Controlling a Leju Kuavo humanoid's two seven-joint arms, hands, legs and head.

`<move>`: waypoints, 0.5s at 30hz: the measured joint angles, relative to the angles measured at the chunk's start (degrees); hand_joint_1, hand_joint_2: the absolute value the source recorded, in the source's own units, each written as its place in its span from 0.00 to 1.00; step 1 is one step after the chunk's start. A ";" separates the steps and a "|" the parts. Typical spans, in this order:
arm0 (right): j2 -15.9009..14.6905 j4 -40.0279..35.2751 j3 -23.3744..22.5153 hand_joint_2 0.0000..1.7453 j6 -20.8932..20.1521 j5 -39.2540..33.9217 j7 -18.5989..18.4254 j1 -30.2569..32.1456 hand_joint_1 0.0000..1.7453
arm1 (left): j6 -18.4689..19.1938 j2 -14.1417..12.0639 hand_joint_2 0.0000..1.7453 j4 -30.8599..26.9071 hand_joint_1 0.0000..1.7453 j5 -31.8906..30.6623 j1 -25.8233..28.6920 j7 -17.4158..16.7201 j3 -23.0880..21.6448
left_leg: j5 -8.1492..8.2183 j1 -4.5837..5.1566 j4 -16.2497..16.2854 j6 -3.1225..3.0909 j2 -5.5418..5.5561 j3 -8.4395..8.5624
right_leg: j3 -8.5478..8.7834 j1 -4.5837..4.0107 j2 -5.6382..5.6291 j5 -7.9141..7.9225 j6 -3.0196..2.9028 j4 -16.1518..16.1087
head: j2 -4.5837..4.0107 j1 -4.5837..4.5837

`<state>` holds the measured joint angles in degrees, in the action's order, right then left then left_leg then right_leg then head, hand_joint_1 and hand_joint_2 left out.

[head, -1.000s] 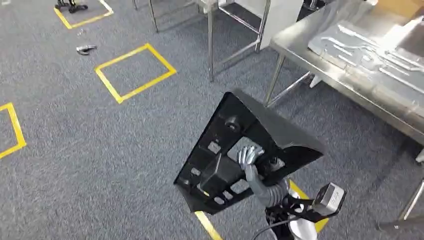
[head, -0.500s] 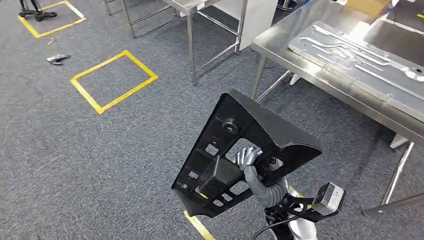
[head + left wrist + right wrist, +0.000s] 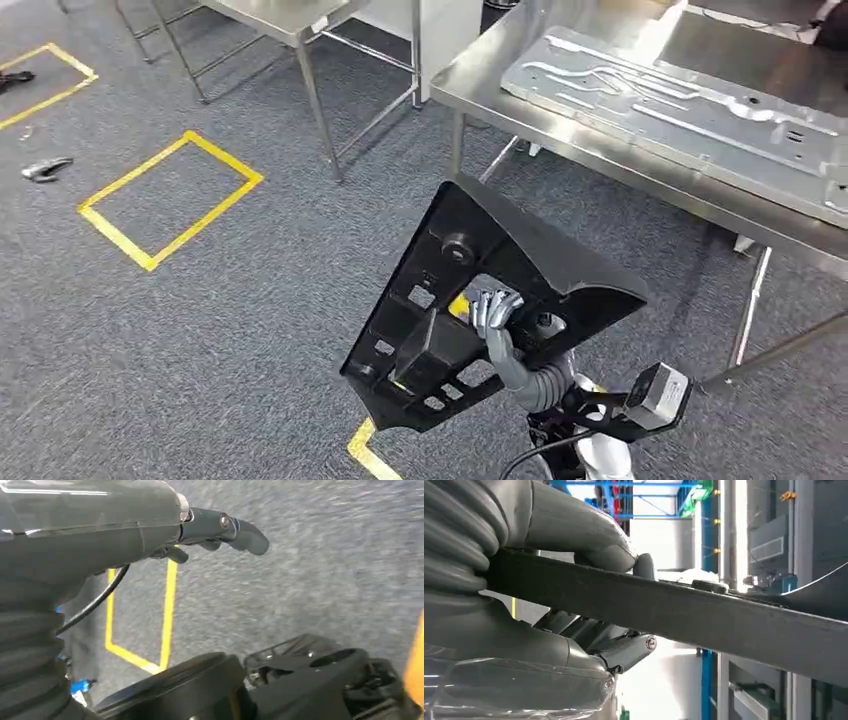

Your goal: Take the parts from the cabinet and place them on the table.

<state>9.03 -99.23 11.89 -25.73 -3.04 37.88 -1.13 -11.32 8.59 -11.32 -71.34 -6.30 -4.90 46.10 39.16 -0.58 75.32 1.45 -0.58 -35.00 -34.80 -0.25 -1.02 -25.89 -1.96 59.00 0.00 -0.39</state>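
Note:
A large black plastic part (image 3: 480, 250), wedge-shaped with several cut-outs, is held up over the carpet in the head view. My right hand (image 3: 495, 310) grips it through one of the openings, fingers hooked over the inner rim. In the right wrist view the part (image 3: 684, 610) crosses as a dark band clamped between the thumb and fingers of my right hand (image 3: 589, 550). The steel table (image 3: 560, 135) stands ahead to the right. My left hand (image 3: 215, 527) hangs over the floor, fingers loosely extended and holding nothing.
A pressed metal panel (image 3: 680, 100) lies on the steel table. A second steel table (image 3: 280, 15) stands at the back left on thin legs. Yellow tape squares (image 3: 170, 195) mark the grey carpet, and a small grey object (image 3: 45, 168) lies at the far left.
The whole scene has slid left and down as the camera turned toward the steel table, which is now closer. My right hand still holds the black part the same way.

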 joint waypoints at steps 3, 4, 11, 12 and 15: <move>0.00 -1.02 0.07 1.00 -0.22 0.48 0.24 0.02 0.95 | 0.00 0.00 1.00 0.00 0.00 -0.24 0.06 -0.04 0.11 | -8.34 0.01 -8.73 -0.68 0.54 2.08 | 0.99 -0.12 -2.48 -0.45 0.20 0.10 | 0.00 0.02; 0.02 -1.40 0.15 1.00 -0.26 0.54 0.37 -0.02 0.95 | 0.00 0.00 1.00 0.00 0.00 -0.37 0.27 -0.09 0.11 | -11.13 0.00 -13.24 -0.92 1.75 3.20 | 1.11 -0.08 -3.18 -0.53 0.32 0.16 | 0.00 0.02; 0.02 -4.02 0.61 1.00 0.18 1.86 0.90 -0.66 0.95 | -0.02 0.22 1.00 0.00 0.00 -0.85 0.39 0.35 0.31 | -10.54 -0.48 -17.99 -2.61 1.99 5.15 | -0.82 -0.23 -2.14 -1.20 2.66 1.92 | 0.00 0.51; 0.02 -4.18 0.68 1.00 0.26 1.99 1.03 -1.09 0.95 | -0.02 0.26 1.00 0.00 0.00 -0.90 0.58 0.46 0.31 | -10.52 -0.44 -18.05 -2.83 1.21 5.28 | -2.73 0.00 -0.70 -3.23 2.98 5.61 | 0.00 0.68; 0.00 -4.26 0.83 1.00 0.35 2.25 1.09 -1.08 0.95 | -0.02 0.22 1.00 0.00 0.00 -1.01 0.73 0.50 0.31 | -10.14 -0.44 -18.03 -2.88 -0.75 5.54 | -8.76 0.84 0.38 -6.72 3.62 16.61 | 0.00 0.72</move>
<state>9.03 -103.49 12.72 -25.38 -0.79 38.97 -2.21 -11.34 8.81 -11.32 -72.35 -5.57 -4.39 46.40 29.02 -1.02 57.29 -1.43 -1.34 -29.46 -43.56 0.59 -0.64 -32.61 1.66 75.61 0.00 0.33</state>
